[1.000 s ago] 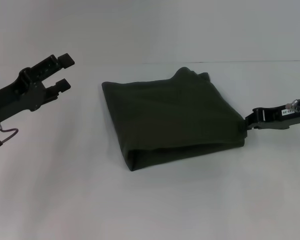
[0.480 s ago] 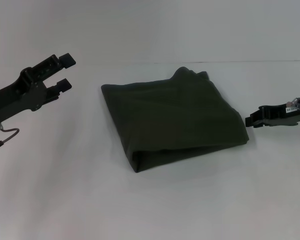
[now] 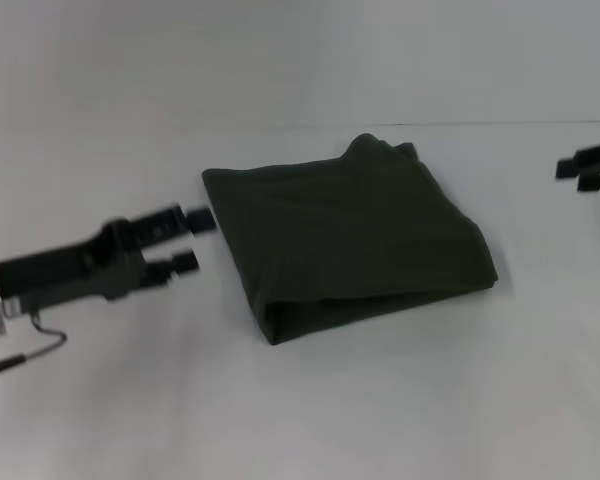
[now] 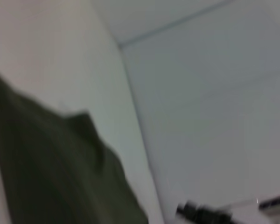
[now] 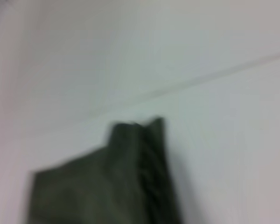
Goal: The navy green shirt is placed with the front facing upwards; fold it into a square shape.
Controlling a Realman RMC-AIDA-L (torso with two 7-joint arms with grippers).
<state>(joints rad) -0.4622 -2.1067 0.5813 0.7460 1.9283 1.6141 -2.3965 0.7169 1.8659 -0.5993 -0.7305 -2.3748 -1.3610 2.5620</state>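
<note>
Head view, nearest first: the left hand [image 3: 192, 240] sits low over the desk [image 3: 310, 410], its two fingers spread with nothing between them, just beside the near-left edge of the navy green shirt [image 3: 345, 235]. That shirt lies mid-desk as a thick, roughly square bundle (lettering hidden). Farthest, the right hand [image 3: 580, 170] is well apart at the edge; whether it is spread I cannot tell. Folding looks essentially finished; any next move would probably be a light squaring nudge.
</note>
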